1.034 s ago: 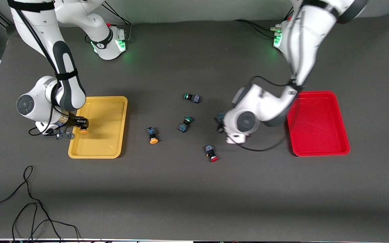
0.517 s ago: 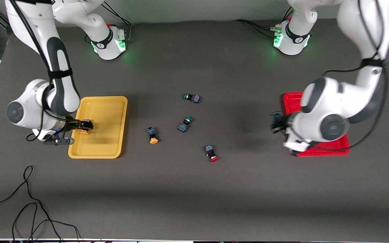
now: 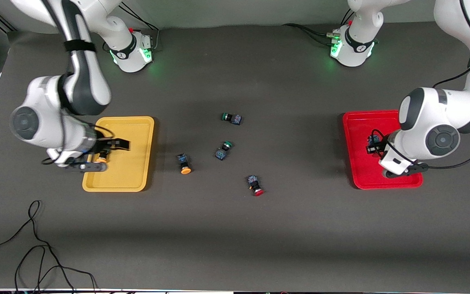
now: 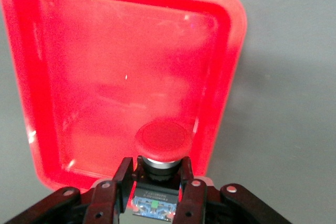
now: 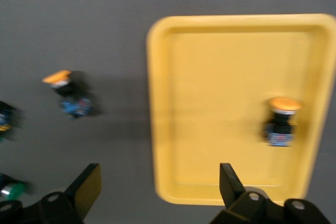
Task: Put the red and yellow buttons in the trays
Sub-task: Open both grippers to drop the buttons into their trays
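The left gripper [image 4: 155, 195] hangs over the red tray [image 3: 359, 118], pinching a red button [image 4: 161, 141] by its dark body, cap pointing out over the tray floor. I'd call this the drop-off step for that button: what it seems to need next is a short descent and a release well inside the rim, since from the wrist view the cap sits close to one corner of the tray and a careless let-go could bounce it onto the edge. The red tray looks bare otherwise. At the right arm's end, the right gripper [image 5: 157, 184] is above the yellow tray [image 3: 145, 122] with its fingers spread wide and nothing between them; a yellow button [image 5: 281, 121] lies on that tray's floor, on its side, near the rim toward the right arm's end. So that tray holds one button, and the right arm looks free to go for the next. On the bare table between the trays lie a second yellow button [image 3: 184, 163], closer to the yellow tray, and a second red button [image 3: 255, 185], nearer the front camera than the rest. Two green buttons [image 3: 223, 150] lie just past them, toward the bases, and should be left alone. A loose black cable [image 3: 35, 245] trails on the table, well apart from everything.
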{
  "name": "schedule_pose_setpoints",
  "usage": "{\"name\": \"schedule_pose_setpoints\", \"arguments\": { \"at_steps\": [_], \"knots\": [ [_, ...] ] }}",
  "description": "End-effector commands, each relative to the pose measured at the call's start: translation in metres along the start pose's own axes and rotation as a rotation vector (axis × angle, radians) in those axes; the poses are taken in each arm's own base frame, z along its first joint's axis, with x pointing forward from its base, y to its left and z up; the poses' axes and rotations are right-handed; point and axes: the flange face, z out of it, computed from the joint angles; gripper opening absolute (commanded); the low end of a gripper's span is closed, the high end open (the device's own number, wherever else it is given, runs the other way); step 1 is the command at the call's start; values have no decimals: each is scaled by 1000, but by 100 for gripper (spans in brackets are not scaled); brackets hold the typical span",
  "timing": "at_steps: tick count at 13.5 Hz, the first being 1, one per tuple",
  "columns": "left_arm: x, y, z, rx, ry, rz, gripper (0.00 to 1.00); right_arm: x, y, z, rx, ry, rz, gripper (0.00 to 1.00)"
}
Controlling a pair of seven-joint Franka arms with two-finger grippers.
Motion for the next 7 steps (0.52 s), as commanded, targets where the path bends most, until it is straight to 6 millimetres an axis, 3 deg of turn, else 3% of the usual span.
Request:
{"name": "schedule_pose_setpoints", "arguments": {
  "at_steps": [1, 3, 4, 6, 7],
  "knots": [
    [-45, -15, 53, -7, 75, 40, 0, -5, -75, 25, 3, 68, 62, 100],
    [-66, -12, 90, -29, 98, 54, 0, -6, -110, 51, 27, 127, 46, 100],
    [-71, -11, 98, -35, 105, 60, 0, -7, -125, 65, 18, 164, 32, 100],
    [-72, -12, 100, -31, 101, 109, 0, -9, -136, 101, 22, 217, 11, 100],
    [-72, -13, 101, -33, 103, 114, 7, -10, -136, 123, 30, 215, -7, 100]
  ]
}}
